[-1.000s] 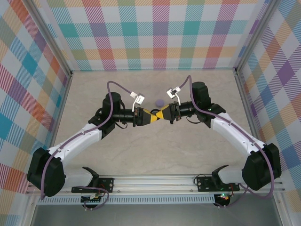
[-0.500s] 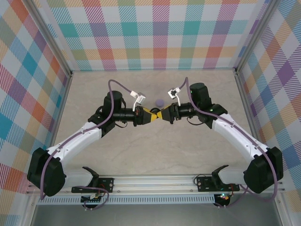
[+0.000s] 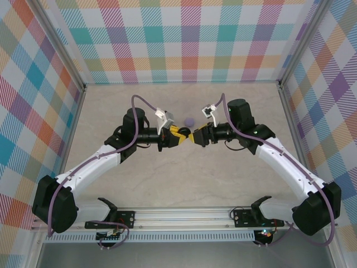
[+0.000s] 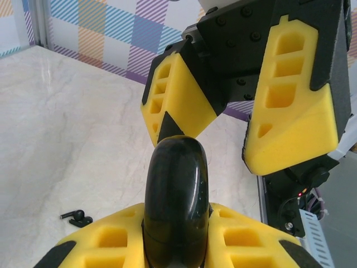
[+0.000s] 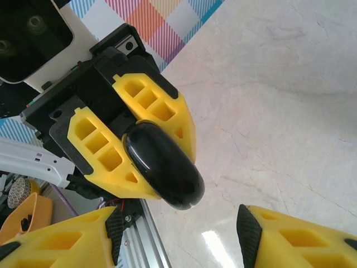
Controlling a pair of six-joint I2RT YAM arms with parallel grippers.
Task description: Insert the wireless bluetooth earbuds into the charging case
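The black glossy charging case [image 4: 177, 195] is clamped edge-on between the yellow fingers of my left gripper [image 4: 177, 226], held above the table and closed. In the top view the left gripper [image 3: 179, 137] and right gripper [image 3: 194, 137] meet tip to tip at mid-table with the case [image 3: 187, 138] between them. My right gripper [image 5: 178, 240] stands open, its fingers spread on either side of the case [image 5: 164, 166] without touching it. Two tiny black earbuds lie on the table to the left, below the left gripper.
A round lavender puck [image 3: 189, 120] lies on the marble tabletop [image 3: 234, 184] just behind the two grippers. Checked walls close the table on three sides. An aluminium rail [image 3: 184, 215] runs along the near edge.
My right gripper has opened and let go of the black case, drawing back slightly to the right. My left gripper has drifted a little farther from the bases. The left keeps its hold.
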